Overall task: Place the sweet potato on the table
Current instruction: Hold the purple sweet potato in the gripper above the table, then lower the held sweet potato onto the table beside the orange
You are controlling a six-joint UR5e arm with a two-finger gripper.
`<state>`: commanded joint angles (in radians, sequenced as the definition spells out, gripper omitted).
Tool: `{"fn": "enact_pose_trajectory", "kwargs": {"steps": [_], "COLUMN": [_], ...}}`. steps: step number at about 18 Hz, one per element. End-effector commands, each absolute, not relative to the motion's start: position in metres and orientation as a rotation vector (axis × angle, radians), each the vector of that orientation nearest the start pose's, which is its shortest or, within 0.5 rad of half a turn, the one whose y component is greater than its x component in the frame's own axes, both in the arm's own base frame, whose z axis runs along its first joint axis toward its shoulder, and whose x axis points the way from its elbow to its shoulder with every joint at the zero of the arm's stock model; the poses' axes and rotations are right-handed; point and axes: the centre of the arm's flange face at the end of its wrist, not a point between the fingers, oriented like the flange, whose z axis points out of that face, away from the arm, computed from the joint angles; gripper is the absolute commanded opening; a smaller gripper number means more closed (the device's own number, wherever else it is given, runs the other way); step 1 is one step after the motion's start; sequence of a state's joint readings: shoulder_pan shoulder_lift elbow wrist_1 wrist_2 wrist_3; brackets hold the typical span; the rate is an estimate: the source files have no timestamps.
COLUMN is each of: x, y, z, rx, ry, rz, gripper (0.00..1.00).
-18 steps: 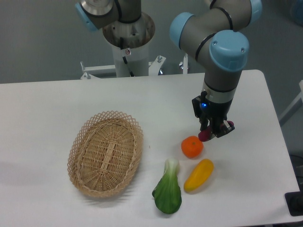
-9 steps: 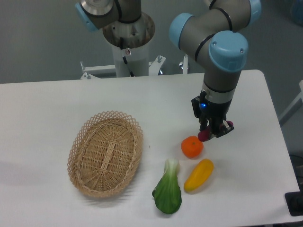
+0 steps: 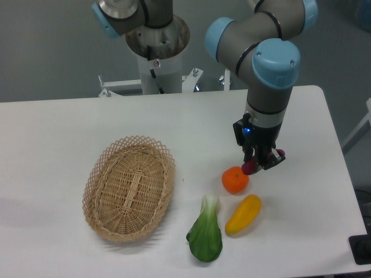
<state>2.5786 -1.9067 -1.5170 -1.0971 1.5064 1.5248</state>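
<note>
My gripper (image 3: 260, 163) hangs over the right part of the white table (image 3: 58, 133), just above and right of the orange (image 3: 235, 180). It is shut on the sweet potato (image 3: 251, 167), whose reddish-purple ends poke out at the lower left and at the right of the fingers. The rest of the tuber is hidden by the fingers. Its lower end hangs clear of the tabletop.
An oval wicker basket (image 3: 129, 186) lies at centre left. A yellow pepper (image 3: 243, 214) and a green bok choy (image 3: 206, 231) lie near the front edge, below the orange. The robot base (image 3: 157, 43) stands behind the table.
The gripper with the sweet potato has barely moved over the last second. Everything on the table stays put.
</note>
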Motion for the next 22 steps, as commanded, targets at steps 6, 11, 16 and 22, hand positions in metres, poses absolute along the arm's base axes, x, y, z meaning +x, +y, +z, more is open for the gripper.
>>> {"fn": "enact_pose_trajectory", "kwargs": {"steps": [6, 11, 16, 22], "x": [-0.482, -0.49, -0.473, -0.461], "y": [0.404, 0.352, 0.334, 0.333], "z": [0.325, 0.283, 0.242, 0.226], "rx": [-2.881, -2.837, -2.818, -2.841], "ry": [0.942, 1.178, 1.235, 1.163], "rz": [0.3, 0.187, 0.117, 0.112], "gripper": [0.37, 0.37, 0.38, 0.38]}}
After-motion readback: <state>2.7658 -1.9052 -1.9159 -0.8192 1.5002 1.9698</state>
